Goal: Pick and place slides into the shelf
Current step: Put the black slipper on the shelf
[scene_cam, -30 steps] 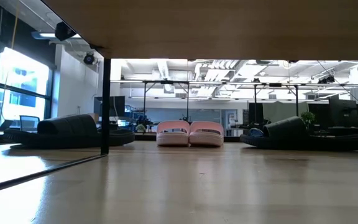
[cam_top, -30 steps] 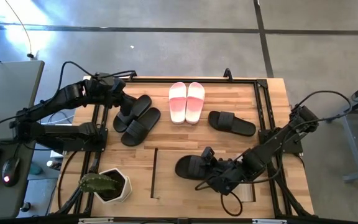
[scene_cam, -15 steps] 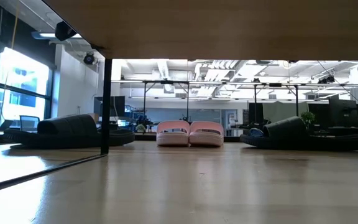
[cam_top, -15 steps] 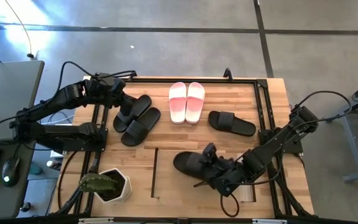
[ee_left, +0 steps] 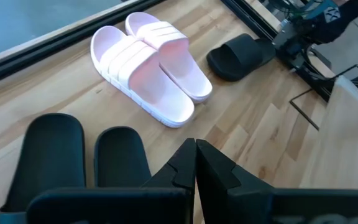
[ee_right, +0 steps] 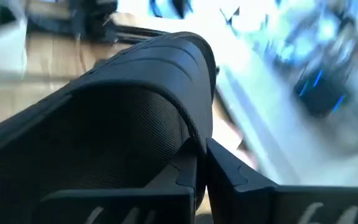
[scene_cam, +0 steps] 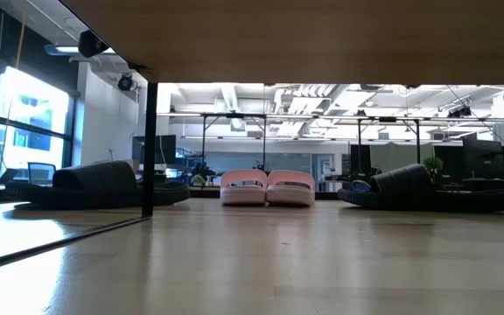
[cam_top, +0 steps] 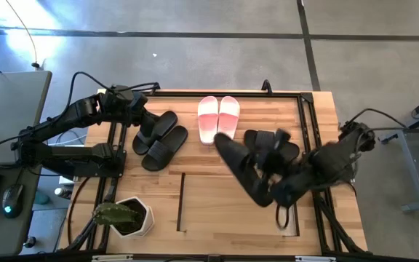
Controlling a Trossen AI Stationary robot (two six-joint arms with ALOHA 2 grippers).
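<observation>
My right gripper [cam_top: 270, 192] is shut on a black slide [cam_top: 240, 169], which is in the air over the table's middle; its strap [ee_right: 135, 81] fills the right wrist view. Its mate [cam_top: 273, 144] lies flat on the table just beyond. The pink-and-white pair [cam_top: 218, 118] rests on its soles at the far middle. A second black pair [cam_top: 158, 140] lies at the far left, with my shut left gripper [ee_left: 196, 163] just over its left end. The shelf's light-wood top [cam_top: 217, 218] sits at the near edge. My right gripper pinches the black slide by the edge of its strap [ee_right: 194, 140], between the two fingers. The slide is lifted clear of the table and tipped. Its long sole reaches from the gripper toward the far left, and its free end [cam_top: 220, 142] is near the pink pair.
A white hexagonal pot with a cactus [cam_top: 126, 216] stands at the near left corner. A dark metal frame [cam_top: 308, 120] runs along the table's sides. Under the shelf's top, the low view shows the pink pair [scene_cam: 267, 187] and black slides on both sides.
My right gripper has risen from the shelf's top at the near middle and swung toward the far edge with the black slide. The slide lay flat there a second ago. Now it is lifted clear and tipped up, and it shows blurred. The left arm has kept still.
</observation>
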